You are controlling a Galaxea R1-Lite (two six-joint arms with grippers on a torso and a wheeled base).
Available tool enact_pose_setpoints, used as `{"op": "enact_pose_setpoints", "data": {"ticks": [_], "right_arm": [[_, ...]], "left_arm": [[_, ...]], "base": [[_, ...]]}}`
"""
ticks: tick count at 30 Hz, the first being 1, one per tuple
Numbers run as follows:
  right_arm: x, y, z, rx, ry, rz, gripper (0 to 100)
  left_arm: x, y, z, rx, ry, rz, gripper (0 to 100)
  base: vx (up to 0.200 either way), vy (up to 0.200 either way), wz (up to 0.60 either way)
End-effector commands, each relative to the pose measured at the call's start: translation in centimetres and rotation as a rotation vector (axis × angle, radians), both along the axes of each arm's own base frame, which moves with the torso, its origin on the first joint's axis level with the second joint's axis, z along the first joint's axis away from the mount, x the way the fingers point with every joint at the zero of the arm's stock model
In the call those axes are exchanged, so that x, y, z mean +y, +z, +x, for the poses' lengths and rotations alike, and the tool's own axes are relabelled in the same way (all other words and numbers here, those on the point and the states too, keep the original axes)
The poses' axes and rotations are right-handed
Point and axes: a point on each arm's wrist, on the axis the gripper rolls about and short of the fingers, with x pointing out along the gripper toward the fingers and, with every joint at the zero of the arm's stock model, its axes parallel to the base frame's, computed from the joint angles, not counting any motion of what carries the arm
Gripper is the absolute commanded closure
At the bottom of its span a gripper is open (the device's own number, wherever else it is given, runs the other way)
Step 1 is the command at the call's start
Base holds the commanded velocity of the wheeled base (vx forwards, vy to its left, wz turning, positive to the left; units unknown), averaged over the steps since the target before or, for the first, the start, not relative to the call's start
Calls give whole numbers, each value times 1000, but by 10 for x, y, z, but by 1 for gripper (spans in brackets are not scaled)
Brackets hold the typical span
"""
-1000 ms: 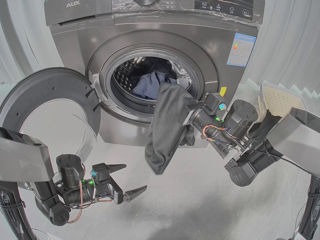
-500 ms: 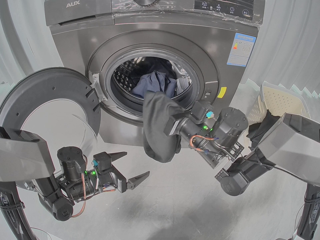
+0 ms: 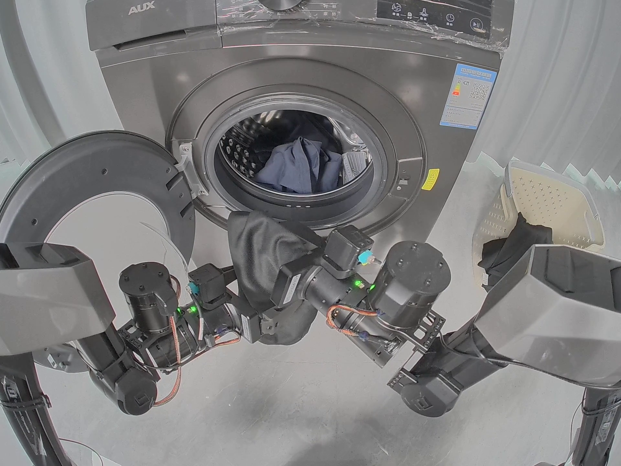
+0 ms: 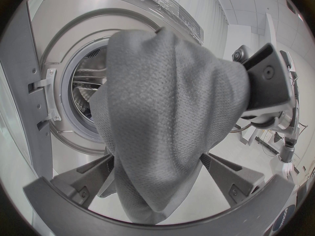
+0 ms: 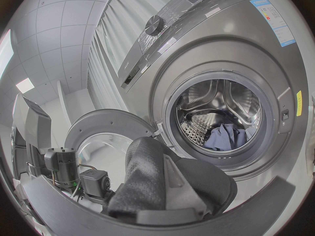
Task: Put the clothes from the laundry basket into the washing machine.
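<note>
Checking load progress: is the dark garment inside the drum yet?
No, the dark garment hangs outside, below the door opening of the washing machine, while a blue garment lies in the drum.

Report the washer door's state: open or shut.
Open. The door is swung wide aside, and blue clothing shows inside the drum.

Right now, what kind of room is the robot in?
Probably a laundry corner staged in a lab: a front-loading washing machine with its door open, a laundry basket holding clothes, and curtains behind.
</note>
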Motion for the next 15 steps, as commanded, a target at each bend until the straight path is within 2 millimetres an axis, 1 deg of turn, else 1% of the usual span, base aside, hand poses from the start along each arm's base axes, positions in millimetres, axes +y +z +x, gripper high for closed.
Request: {"op": "enact_pose_setpoints", "data": {"ticks": [1, 5, 6, 8, 11, 15], "right_arm": [[6, 2, -10, 2, 25, 10, 100], [5, 0, -19, 20, 37, -1, 100], [3, -1, -25, 26, 47, -7, 100], [0, -1, -31, 38, 54, -12, 100], [-1, 0, -35, 42, 62, -7, 100], [1, -1, -43, 49, 81, -11, 100]], "left_arm": [[-1, -6, 3, 12, 2, 6, 0], [1, -12, 7, 24, 14, 12, 0], [2, -13, 11, 22, 23, 9, 0], [6, -12, 16, 16, 50, 3, 0], [5, -13, 22, 20, 83, -17, 0], [5, -13, 22, 24, 84, -20, 0]], "base": [[0, 0, 0], [0, 0, 0], [0, 0, 0], [0, 0, 0], [0, 0, 0], [0, 0, 0]]}}
